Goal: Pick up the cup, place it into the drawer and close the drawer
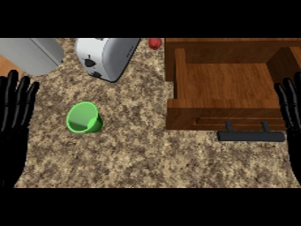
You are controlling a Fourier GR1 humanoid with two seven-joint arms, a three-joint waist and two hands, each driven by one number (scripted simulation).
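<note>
Two robot hands frame what we see, both cut off by the side edges. At far left, the left robot hand (9,114) rests wide, fingers straight and pointing up. A grey rounded appliance (29,54) is clipped by the top edge, and we cannot tell what it is. Beside it stands a silver toaster (106,57), also cropped. The green cup (84,118) stands upright on the speckled table (152,159), its mouth showing nothing inside. A small red object (155,43) is barely visible. The wooden drawer (224,84) stands open, holding nothing, black handle (251,136) toward us. The right robot hand (300,108) rests wide too.
</note>
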